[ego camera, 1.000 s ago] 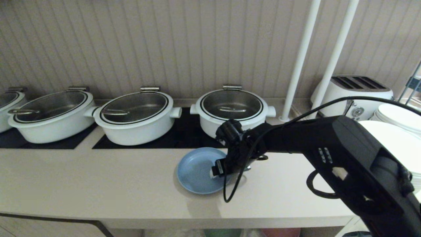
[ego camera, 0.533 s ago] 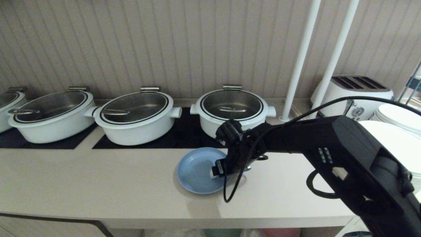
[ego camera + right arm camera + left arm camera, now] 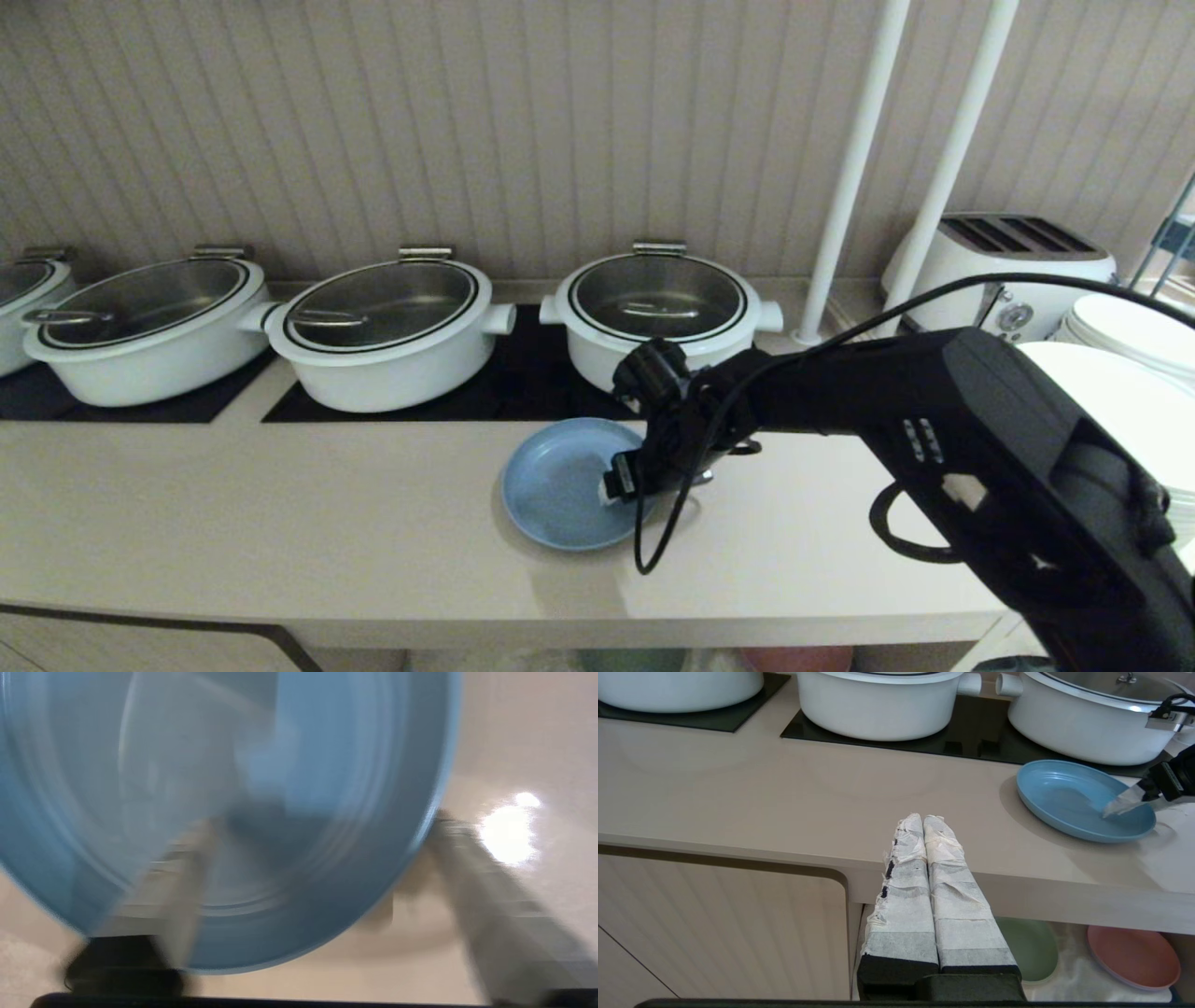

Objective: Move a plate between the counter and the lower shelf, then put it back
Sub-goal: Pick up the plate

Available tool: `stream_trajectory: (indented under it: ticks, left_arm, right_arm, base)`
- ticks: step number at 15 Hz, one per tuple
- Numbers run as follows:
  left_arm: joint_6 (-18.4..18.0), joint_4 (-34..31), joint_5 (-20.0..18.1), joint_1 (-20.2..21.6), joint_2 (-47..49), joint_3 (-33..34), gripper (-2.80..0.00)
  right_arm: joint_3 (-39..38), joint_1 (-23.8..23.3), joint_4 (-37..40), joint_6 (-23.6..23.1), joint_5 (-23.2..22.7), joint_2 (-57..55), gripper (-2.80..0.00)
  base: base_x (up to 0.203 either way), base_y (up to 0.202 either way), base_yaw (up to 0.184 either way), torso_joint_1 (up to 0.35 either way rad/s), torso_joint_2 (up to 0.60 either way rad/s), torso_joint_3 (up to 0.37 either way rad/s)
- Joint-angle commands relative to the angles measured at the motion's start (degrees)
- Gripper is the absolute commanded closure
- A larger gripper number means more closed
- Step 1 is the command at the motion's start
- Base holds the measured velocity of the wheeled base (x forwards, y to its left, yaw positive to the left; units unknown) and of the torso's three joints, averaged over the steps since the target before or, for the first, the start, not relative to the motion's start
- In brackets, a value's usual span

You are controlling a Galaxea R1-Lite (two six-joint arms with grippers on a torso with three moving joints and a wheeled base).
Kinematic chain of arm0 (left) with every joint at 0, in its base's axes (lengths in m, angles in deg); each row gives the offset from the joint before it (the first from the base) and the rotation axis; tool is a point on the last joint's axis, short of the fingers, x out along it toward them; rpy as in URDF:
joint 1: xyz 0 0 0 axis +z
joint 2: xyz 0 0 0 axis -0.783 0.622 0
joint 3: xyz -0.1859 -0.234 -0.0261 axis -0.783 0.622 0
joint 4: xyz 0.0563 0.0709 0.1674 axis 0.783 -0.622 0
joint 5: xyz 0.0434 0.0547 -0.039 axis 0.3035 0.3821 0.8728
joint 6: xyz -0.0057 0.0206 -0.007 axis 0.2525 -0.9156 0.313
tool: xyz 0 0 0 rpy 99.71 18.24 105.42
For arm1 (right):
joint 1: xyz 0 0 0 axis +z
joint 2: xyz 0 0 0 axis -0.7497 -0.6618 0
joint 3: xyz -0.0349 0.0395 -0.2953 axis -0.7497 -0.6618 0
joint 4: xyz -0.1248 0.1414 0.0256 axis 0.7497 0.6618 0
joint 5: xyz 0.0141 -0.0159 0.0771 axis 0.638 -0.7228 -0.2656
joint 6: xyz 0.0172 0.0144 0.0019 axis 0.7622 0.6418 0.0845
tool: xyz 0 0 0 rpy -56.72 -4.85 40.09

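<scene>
The light-blue plate (image 3: 560, 481) lies flat on the beige counter (image 3: 280, 523), in front of the rightmost white pot. My right gripper (image 3: 653, 485) is down at the plate's right rim and open. In the right wrist view the gripper (image 3: 322, 823) straddles that rim: one finger is over the plate (image 3: 233, 788), the other stands outside it on the counter. My left gripper (image 3: 923, 819) is shut and empty, parked before the counter's front edge, left of the plate (image 3: 1078, 800). The lower shelf (image 3: 1073, 970) shows under the counter with its white cloth.
Four white lidded pots (image 3: 383, 336) stand on black cooktop panels behind the plate. A toaster (image 3: 1018, 271), stacked white plates (image 3: 1120, 373) and two white poles (image 3: 850, 168) are at the right. On the shelf lie a green plate (image 3: 1031, 947) and a pink plate (image 3: 1134, 956).
</scene>
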Motion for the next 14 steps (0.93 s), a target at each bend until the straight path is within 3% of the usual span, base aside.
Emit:
stream_trajectory:
  ticks: [1, 14]
  left_arm:
    - [0.07, 0.0, 0.03, 0.0, -0.02, 0.02, 0.0]
    - [0.07, 0.0, 0.03, 0.0, -0.02, 0.02, 0.0]
  right_arm:
    - [0.01, 0.02, 0.12, 0.06, -0.07, -0.22, 0.0]
    - [0.01, -1.38, 0.79, -0.03, 0.02, -0.05, 0.0]
  base:
    - [0.0, 0.0, 0.0, 0.0, 0.0, 0.0]
    - [0.0, 0.0, 0.0, 0.0, 0.0, 0.0]
